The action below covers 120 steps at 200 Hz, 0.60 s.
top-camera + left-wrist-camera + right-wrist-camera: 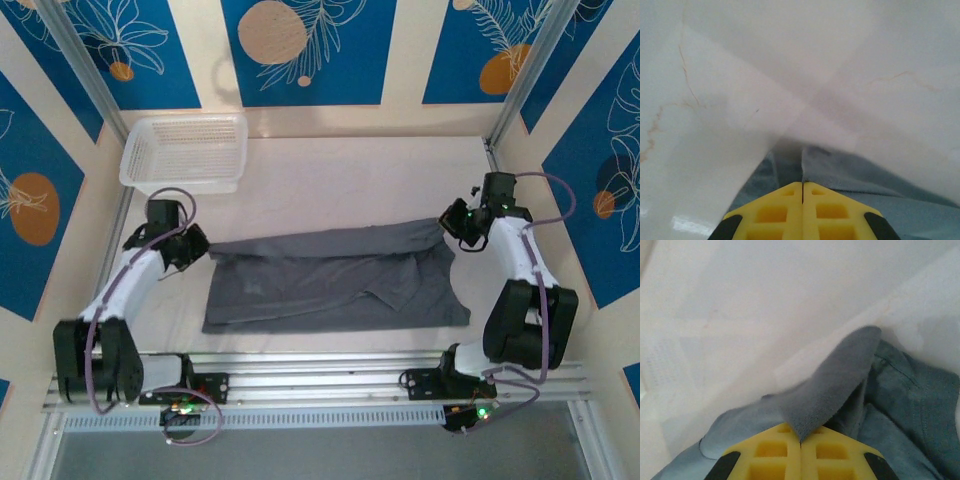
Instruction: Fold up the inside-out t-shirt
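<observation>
Both grippers closed. Left gripper (200, 249) sits at the far left corner of the inside-out t-shirt (340, 282). From the left wrist its yellow pads (775, 212) meet flush, and a ridge of grey cloth (850, 175) runs up into the seam, so it is judged to be pinching the hem there, though the bite itself is hidden. Right gripper (452, 226) sits at the far right corner. From the right wrist its pads (832, 455) are pressed together, and a flap of the shirt (840, 385) stands up out of the seam between them, a plain pinch. The shirt lies flat across the near half of the table (330, 175). Its long axis runs left to right, parallel to the near edge, with bare top beyond it toward the far edge. A white basket (185, 150) stands at the far left corner, well apart from the cloth. The key relation is that each gripper holds one end of the shirt's far edge, which stretches between them, and the whole body of the garment lies nearward of both tools, toward the arm bases. Neither arm has the advantage, as each is on its own corner. A fold from here would likely carry the far edge toward the near edge, both ends moving level so the cloth does not skew. Some rumpling shows right of centre.
</observation>
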Each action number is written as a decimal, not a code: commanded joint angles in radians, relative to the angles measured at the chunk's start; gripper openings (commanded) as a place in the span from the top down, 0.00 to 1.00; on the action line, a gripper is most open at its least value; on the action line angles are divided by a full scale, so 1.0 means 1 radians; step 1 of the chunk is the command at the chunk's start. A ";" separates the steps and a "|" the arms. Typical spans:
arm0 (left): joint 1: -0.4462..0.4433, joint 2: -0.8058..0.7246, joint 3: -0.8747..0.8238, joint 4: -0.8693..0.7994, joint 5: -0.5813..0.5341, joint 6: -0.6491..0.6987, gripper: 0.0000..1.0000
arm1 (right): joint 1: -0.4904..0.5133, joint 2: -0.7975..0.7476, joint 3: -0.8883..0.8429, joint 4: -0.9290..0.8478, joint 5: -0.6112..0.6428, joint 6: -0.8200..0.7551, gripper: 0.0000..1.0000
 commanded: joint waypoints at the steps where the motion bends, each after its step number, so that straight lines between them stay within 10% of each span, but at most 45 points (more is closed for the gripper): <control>1: 0.012 -0.087 -0.042 -0.052 -0.059 -0.003 1.00 | 0.002 -0.073 -0.053 0.029 0.003 0.037 1.00; 46: -0.003 -0.133 -0.251 0.012 -0.026 -0.038 1.00 | -0.003 -0.060 -0.262 0.127 0.019 0.109 1.00; 89: -0.025 -0.169 -0.234 0.025 -0.025 -0.020 0.69 | -0.012 -0.115 -0.255 0.133 -0.031 0.113 0.61; 120: -0.080 -0.180 -0.129 -0.005 -0.046 0.039 0.65 | 0.041 -0.029 -0.114 0.083 -0.002 0.041 0.48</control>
